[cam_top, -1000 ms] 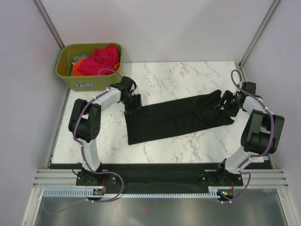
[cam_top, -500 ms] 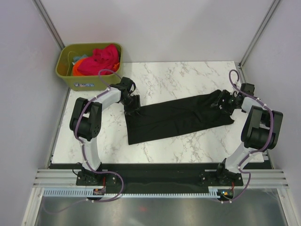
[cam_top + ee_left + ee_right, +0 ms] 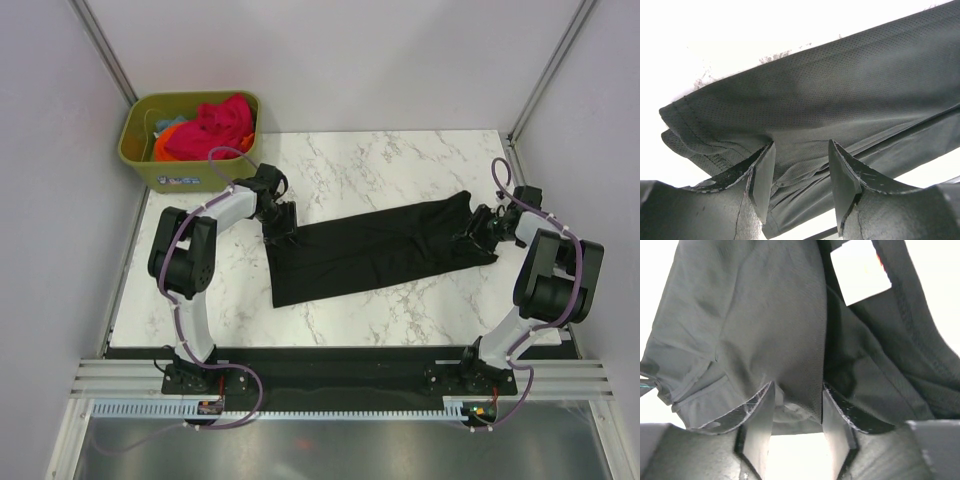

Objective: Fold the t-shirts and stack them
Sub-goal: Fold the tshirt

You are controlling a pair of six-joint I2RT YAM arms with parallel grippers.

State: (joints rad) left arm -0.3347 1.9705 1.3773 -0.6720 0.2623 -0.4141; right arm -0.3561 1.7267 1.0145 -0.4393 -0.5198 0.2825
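So the left gripper was down on the left end of the black t-shirt. Its jaws sat roughly half open, one finger on either side of a patch of the layered hem. The cloth ran flat across the gap between them, so it looked more like straddling than actually pinching anything.

The right gripper was at the other end, and its jaws were noticeably closer together. A ridge of the fabric filled the whole gap and touched both fingers. Honestly couldn't tell from where I stood whether it had a proper clamp on it or was just snug against it. The white neck label showed just past those fingers, up and to the right in the wrist view.

The shirt itself lay on the marble desk as a long narrow strip. It stretched between the two arms and ran a bit diagonal, with the right end further back than the left.

Close behind the left gripper, at the desk's back left corner, sat the olive-green bin. A pink-red tee was heaped in it, with an orange tee poking out beside that.
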